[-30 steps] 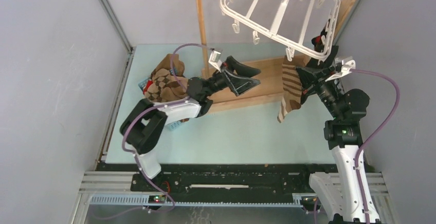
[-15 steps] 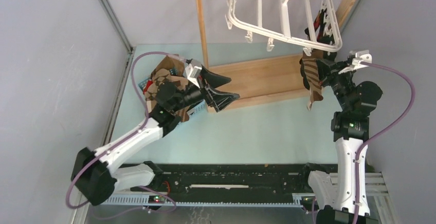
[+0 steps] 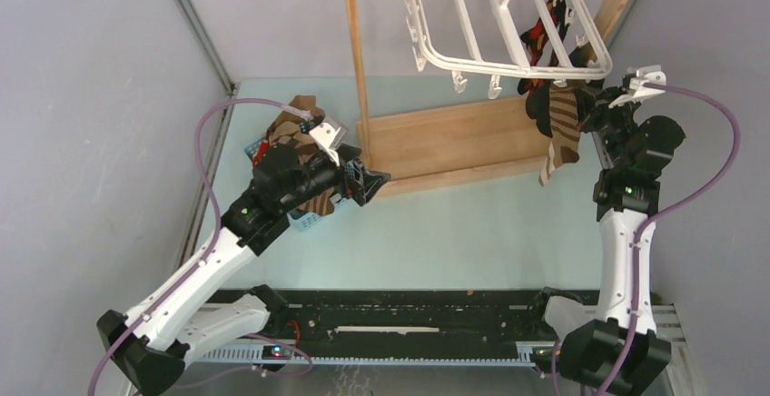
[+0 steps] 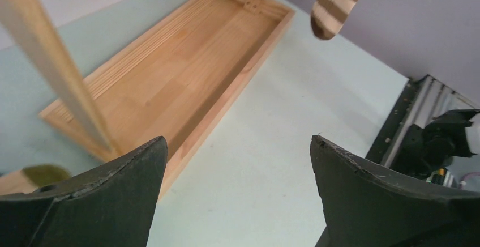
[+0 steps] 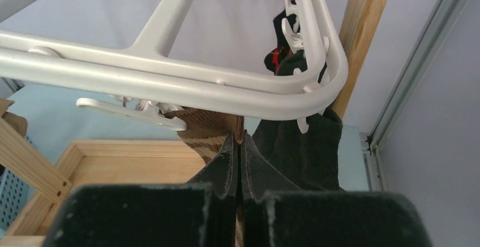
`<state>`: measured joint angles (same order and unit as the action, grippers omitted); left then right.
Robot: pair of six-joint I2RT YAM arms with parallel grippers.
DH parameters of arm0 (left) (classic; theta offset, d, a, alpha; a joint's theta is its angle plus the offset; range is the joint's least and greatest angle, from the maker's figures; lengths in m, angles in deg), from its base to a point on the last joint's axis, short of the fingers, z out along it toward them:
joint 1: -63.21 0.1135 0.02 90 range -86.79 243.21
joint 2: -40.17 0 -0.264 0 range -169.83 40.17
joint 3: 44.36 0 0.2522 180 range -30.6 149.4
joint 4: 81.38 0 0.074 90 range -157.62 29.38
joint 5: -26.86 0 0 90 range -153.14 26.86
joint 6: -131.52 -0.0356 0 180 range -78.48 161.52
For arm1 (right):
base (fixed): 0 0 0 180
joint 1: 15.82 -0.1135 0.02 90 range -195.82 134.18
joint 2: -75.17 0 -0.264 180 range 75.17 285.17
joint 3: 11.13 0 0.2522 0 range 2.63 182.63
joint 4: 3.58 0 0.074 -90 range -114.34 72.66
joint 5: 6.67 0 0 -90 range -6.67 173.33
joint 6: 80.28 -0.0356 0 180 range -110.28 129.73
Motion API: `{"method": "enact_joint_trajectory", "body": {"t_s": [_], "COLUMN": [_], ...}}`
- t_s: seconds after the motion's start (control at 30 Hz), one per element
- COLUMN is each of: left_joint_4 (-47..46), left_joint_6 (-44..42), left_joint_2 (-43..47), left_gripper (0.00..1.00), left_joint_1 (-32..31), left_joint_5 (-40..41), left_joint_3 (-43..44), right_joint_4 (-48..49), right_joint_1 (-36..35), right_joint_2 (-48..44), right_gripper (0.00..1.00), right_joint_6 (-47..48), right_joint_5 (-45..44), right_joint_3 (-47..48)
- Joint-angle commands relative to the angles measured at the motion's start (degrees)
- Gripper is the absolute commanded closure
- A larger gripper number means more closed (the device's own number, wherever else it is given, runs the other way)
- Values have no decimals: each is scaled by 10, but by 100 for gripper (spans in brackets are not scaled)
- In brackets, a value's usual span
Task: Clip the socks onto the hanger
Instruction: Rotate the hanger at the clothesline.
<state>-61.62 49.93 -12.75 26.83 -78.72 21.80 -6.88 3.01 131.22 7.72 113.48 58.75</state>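
Right claw (image 5: 238, 145) is being clamped on the striped sock (image 3: 563, 128) just under a corner of the hanger (image 3: 472, 55), beside a black sock (image 5: 305, 145) already hung. Left claw (image 4: 236, 145) is being held wide open, empty; piled socks (image 3: 291, 133) left of the hanger are waiting.

Pale green table (image 3: 454, 232) I'm working over, wooden tray base (image 4: 187, 71) ahead of my left jaws, blue basket (image 3: 306, 222) behind them

The left arm (image 3: 204, 269) reaches low and forward, left gripper (image 4: 238, 145) jaws spread wide, while the right arm (image 3: 622, 242) stands tall, right gripper (image 5: 238, 140) jaws pinched tight on a striped sock (image 3: 561, 133).
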Motion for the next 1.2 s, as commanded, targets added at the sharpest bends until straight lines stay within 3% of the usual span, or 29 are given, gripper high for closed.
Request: {"method": "enact_joint_trajectory", "body": {"t_s": [0.0, 0.4, 0.67, 1.17], "left_joint_4": [70, 123, 125, 117], "left_joint_6": [-27, 0, 12, 18], "left_joint_2": [36, 84, 71, 55], "left_gripper": [0, 0, 0, 0], "left_joint_1": [9, 30, 33, 35], "left_joint_5": [74, 139, 143, 136], "left_joint_3": [34, 15, 21, 17], "right_joint_4": [43, 69, 65, 50], "right_joint_1": [15, 32, 35, 28], "right_joint_2": [31, 73, 137, 218], "right_gripper": [99, 99, 99, 99], "right_joint_6": [12, 9, 7, 9], "right_joint_5": [4, 34, -8, 10], "right_joint_3": [31, 54, 112, 179]}}
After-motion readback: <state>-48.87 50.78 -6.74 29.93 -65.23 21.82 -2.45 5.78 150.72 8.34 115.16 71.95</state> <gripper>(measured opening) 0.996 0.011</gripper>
